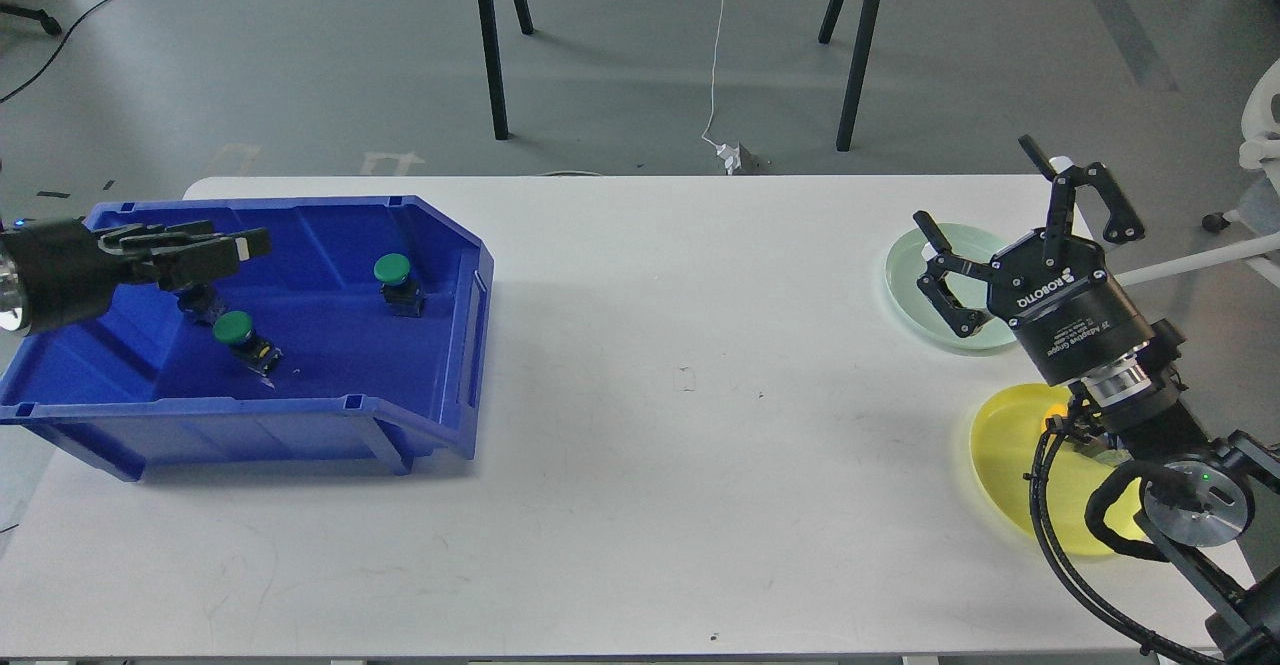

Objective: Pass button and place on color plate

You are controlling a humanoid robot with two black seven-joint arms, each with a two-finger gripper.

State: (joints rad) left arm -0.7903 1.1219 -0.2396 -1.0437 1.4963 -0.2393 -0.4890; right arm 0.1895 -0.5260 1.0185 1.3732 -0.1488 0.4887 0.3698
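Note:
Two green buttons (pixel 392 270) (pixel 233 328) lie in the blue bin (pixel 300 415) at the left. A third button (pixel 202 301) is partly hidden under my left gripper (pixel 250 242), which reaches over the bin's left side; it is dark and seen side-on, so its fingers cannot be told apart. My right gripper (pixel 976 183) is open and empty, above the pale green plate (pixel 905 275). The yellow plate (pixel 1000 445) lies in front of it, partly hidden by my right arm. Only a sliver of the yellow button (pixel 1055 411) on it shows.
The white table (pixel 680 445) spans the view. Black stand legs (pixel 490 45) and a white cable (pixel 718 65) are on the floor behind its far edge. My right arm's cables (pixel 1050 525) hang over the table's right front corner.

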